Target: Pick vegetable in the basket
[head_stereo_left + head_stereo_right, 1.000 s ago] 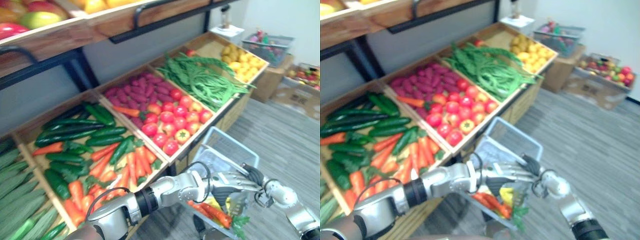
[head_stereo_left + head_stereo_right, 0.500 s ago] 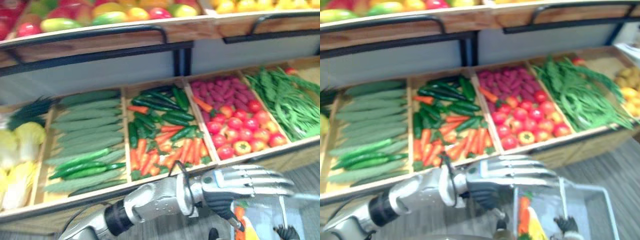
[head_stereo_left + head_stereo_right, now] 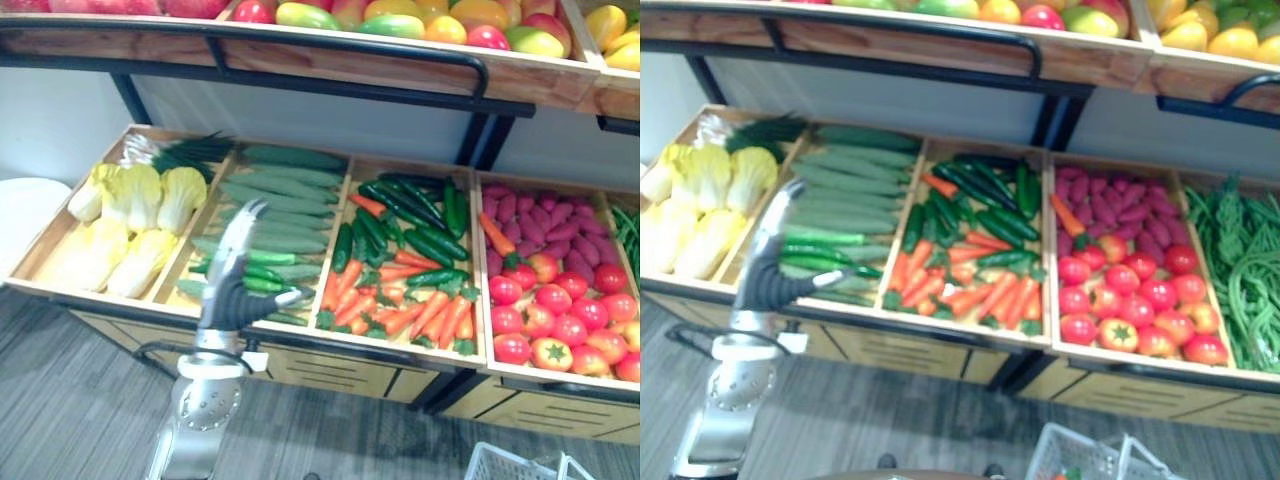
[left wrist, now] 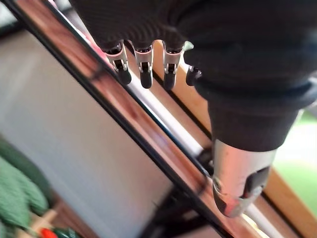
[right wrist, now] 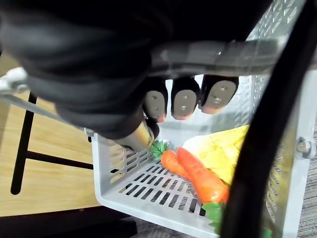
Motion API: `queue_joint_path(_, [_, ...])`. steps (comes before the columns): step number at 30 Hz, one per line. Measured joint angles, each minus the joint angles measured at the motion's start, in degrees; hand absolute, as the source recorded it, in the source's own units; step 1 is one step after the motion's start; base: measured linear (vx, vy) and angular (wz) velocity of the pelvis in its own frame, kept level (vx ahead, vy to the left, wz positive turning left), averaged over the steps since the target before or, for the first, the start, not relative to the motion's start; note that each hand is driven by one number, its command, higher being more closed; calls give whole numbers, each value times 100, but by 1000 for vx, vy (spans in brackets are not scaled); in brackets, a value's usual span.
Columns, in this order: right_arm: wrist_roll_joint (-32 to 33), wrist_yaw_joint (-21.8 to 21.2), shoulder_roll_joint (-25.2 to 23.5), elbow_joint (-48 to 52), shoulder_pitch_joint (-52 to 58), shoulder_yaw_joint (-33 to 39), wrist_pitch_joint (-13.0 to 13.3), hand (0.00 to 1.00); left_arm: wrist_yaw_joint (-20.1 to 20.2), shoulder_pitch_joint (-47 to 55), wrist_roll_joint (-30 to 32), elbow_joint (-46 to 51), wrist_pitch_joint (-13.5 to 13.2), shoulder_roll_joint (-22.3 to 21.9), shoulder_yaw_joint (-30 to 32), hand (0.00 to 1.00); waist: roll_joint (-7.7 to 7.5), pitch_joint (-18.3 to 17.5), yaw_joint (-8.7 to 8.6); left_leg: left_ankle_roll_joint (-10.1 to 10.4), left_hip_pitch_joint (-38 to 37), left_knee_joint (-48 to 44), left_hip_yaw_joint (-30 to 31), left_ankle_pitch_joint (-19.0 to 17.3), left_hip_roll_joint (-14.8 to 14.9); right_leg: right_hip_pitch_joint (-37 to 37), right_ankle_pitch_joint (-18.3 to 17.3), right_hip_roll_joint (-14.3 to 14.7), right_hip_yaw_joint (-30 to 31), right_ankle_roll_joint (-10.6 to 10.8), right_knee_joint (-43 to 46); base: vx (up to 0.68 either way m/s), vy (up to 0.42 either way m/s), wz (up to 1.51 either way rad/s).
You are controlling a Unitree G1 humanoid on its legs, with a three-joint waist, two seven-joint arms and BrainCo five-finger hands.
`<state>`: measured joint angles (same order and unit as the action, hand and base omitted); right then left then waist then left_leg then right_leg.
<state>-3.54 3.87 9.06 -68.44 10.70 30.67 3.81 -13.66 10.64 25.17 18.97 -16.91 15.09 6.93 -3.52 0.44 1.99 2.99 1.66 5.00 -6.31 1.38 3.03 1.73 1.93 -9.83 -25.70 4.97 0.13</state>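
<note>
Left hand (image 3: 232,290) released, empty; cucumbers (image 3: 285,185) at its one o'clock. Advise closing round one. Right hand (image 5: 184,103) grasps basket (image 5: 148,191).

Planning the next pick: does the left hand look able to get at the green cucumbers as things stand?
Probably yes: the left hand, open and empty, hovers just before the cucumbers, which lie uncovered in their crate; the right hand holds the basket.

Black rail (image 3: 330,50) overhangs the crates (image 3: 400,348); space beneath seems open.
</note>
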Motion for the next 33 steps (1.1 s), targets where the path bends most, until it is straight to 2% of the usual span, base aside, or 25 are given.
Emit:
queue_joint_path(2, [-4,9,-5,0,-8,-22,1,100,-215,83,-2,-608,137,-253,415,0,10,-5,-15,-6,18,66,84,67,-7,-2,-14,14,-87,-21,-1,-1,-4,18])
queue_joint_path(4, [-2,60,-28,1,-14,-38,1,100,-574,214,-3,-1254,413,-567,945,0,1,-16,-16,-12,14,71,128,95,13,-8,-51,38,-129,-77,-1,7,-10,8])
queue_joint_path(9, [7,196,-128,12,34,-212,11,100,-1316,327,-13,-2880,701,-708,1739,0,-1,-32,-23,1,-18,75,258,125,39,-105,-96,71,-266,-90,-12,15,-16,13])
queue_joint_path(12, [7,261,-127,60,52,-364,20,100,-1419,445,-32,-3909,885,-801,1959,0,-7,-69,-25,17,-18,76,275,118,36,-117,-99,64,-285,-86,-14,5,0,3])
queue_joint_path(18, [3,359,-211,61,75,-410,28,100,-1218,487,-480,-6150,1011,-902,2174,0,-20,-79,-62,44,-71,80,335,104,36,-225,-129,63,-334,-36,-105,7,-1,4])
queue_joint_path(21, [2,424,-228,52,55,-413,28,100,-960,495,-618,-7190,1096,-963,2228,0,-4,-82,-108,58,-89,80,258,93,65,-203,-127,62,-253,-32,-111,16,-3,-10])
queue_joint_path(27, [-8,449,-217,37,7,-486,28,100,-322,528,-875,-7581,1144,-1042,2110,0,58,-61,-191,99,-190,80,76,53,85,-201,-121,92,-58,-25,-108,16,1,-16])
queue_joint_path(33, [-30,438,-218,-3,-50,-650,20,100,37,398,-876,-7819,1140,-1042,1694,0,101,-68,-322,102,-191,80,50,36,80,-201,-124,85,-24,-20,-119,3,2,-5])
